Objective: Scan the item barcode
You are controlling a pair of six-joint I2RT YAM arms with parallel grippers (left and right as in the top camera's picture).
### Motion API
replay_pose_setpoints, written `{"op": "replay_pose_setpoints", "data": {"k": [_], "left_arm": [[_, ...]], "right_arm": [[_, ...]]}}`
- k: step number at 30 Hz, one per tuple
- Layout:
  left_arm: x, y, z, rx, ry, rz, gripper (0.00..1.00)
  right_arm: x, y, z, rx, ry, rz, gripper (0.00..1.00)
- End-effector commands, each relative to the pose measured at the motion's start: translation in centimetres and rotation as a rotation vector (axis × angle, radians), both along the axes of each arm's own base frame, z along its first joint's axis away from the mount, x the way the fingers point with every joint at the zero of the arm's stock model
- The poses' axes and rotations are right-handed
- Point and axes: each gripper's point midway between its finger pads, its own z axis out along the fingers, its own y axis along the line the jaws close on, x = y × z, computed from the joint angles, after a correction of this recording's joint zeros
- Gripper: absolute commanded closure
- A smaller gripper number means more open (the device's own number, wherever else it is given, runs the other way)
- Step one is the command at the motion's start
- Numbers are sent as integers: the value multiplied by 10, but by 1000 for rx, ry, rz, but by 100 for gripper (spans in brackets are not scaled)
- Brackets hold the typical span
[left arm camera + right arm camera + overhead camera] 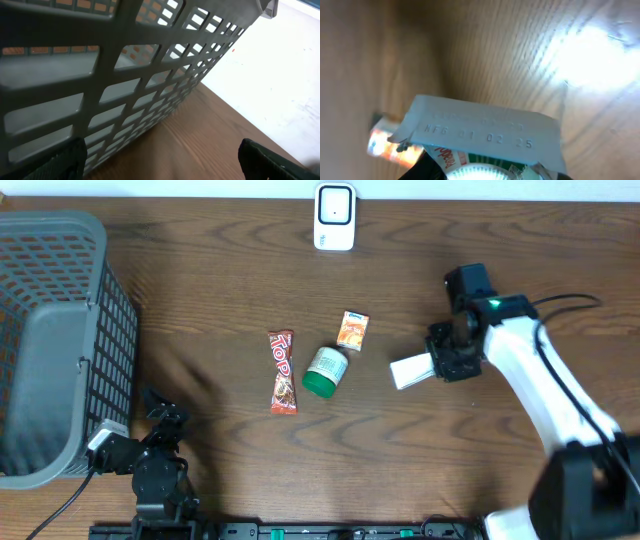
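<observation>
Surface: dark wood-grain table (200, 280) is carrying everything listed.
Barcode scanner (334, 217): white unit, sitting at the far table edge, about mid-width.
White carton (410, 370): is being held at one end on the right side of the table. An embossed date flap is showing in the right wrist view, but no barcode. It is lifted off the table.
Right gripper (432, 366): jaws are pinching narrowly on the white carton.
Left gripper (160, 150): jaws are standing wide, holding nothing, facing the grey basket (125, 95).
Bearing: scanner is lying farther out and to the left of the right gripper in the overhead view, well apart.
Long axis: carton is pointing from the jaws toward the table centre, so a turn toward the scanner is probably coming.
Nearer arm: right.
Open room: bare wood is running from carton to scanner. The orange packet (352, 331), green-capped jar (325, 371) and candy bar (283, 372) are lying left of that path.
Edges: scanner is leaving little margin behind it.
</observation>
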Motion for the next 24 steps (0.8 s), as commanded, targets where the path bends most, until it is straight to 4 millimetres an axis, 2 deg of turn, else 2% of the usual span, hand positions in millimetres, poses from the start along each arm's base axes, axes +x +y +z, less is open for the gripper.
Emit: {"op": "replay_pose_setpoints", "data": {"k": [1,5,12,13,15,18,24], "left_arm": [[-3,3,-11,6,35,22,3],[-3,3,-11,5,34,22,3],[-3,3,-11,5,34,22,3],[-3,3,-11,5,34,22,3],[-3,3,-11,5,34,22,3],[-3,3,-11,5,34,22,3],[-3,3,-11,5,34,22,3]], "right_arm": [[-9,-5,22,-43,-52,-3,71],[-23,-3,35,-10,-43,-31,70],[-46,9,34,83,72,-144,72],[-48,9,34,90,84,-160,71],[-49,12,35,107,90,-161,64],[-52,17,36,138,108,-156,61],[-64,32,40,230,174,-148,65]]}}
